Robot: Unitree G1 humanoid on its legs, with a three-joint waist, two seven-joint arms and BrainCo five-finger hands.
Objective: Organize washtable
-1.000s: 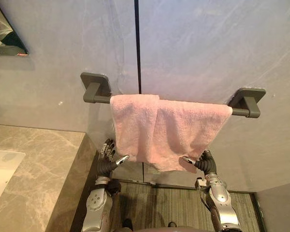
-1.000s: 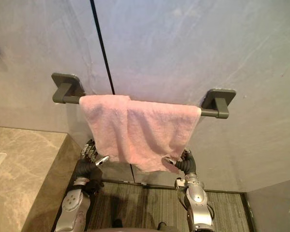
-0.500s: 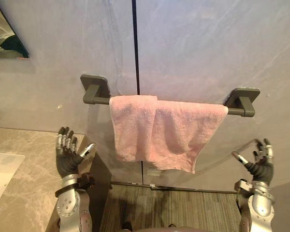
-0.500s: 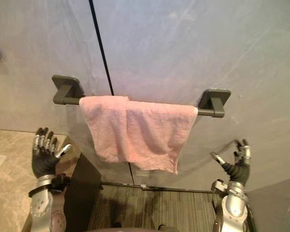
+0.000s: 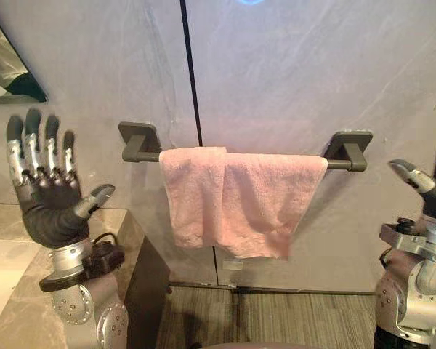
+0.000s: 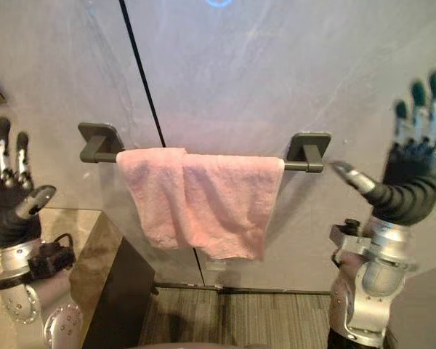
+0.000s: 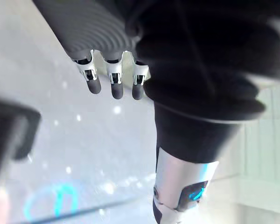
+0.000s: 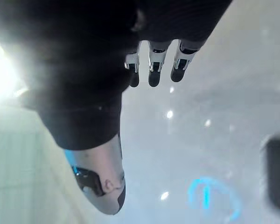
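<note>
With the left hand (image 5: 47, 203) and right hand (image 6: 410, 182) spread wide and empty well out to either side of the towel bar (image 5: 334, 163), the pink towel (image 5: 236, 200) hung unevenly over it, and its bunched side could have dragged it off.

Left hand (image 7: 191, 60) seen along its dark ribbed cover (image 7: 93, 23): the silver, dark-tipped fingers (image 7: 114, 84) reach out in a row near the centre of the frame, with the thumb (image 7: 182, 186) set apart from them, and nothing lies between. Past the fingers stands a glossy grey wall panel (image 7: 98, 154) flecked with light spots and a blue ring-shaped reflection (image 7: 53, 207). A blurred dark grey block (image 7: 9, 135) sits against the panel at the frame's edge.
</note>
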